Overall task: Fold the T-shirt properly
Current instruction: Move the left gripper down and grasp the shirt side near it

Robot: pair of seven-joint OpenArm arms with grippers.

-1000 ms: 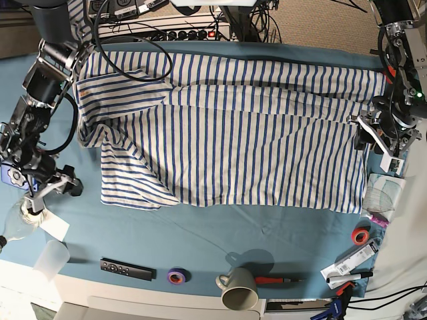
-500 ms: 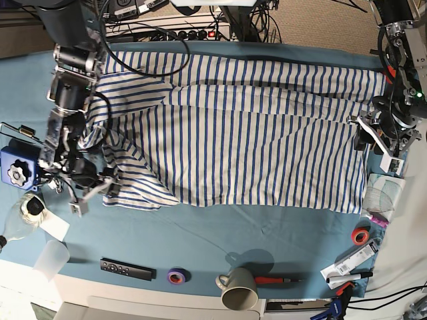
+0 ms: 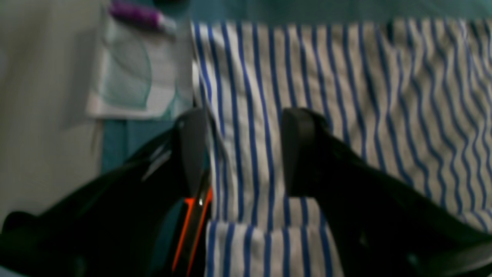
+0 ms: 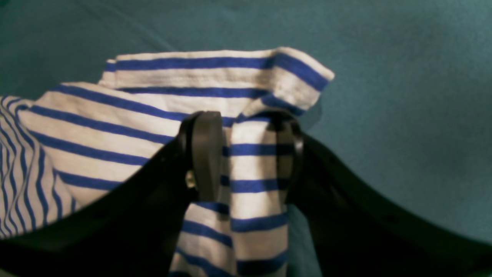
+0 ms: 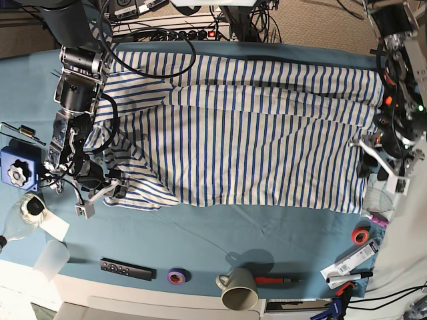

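Overhead and wrist views. The T-shirt [image 5: 253, 140] lies spread across the far half of the bench [image 5: 220, 230], stopping short of one side of the bench. At one side edge of the shirt the right gripper [image 4: 246, 154] has its fingers [image 4: 205, 154] part open around a bunched corner of striped fabric. At the opposite edge the left gripper [image 3: 240, 150] hovers above the hem, fingers wide apart and holding nothing. We judge the risk as uneven: if the right side lifts alone, the cloth may drag and crease (the left hem being unsecured), or the thin bunch may slip free.
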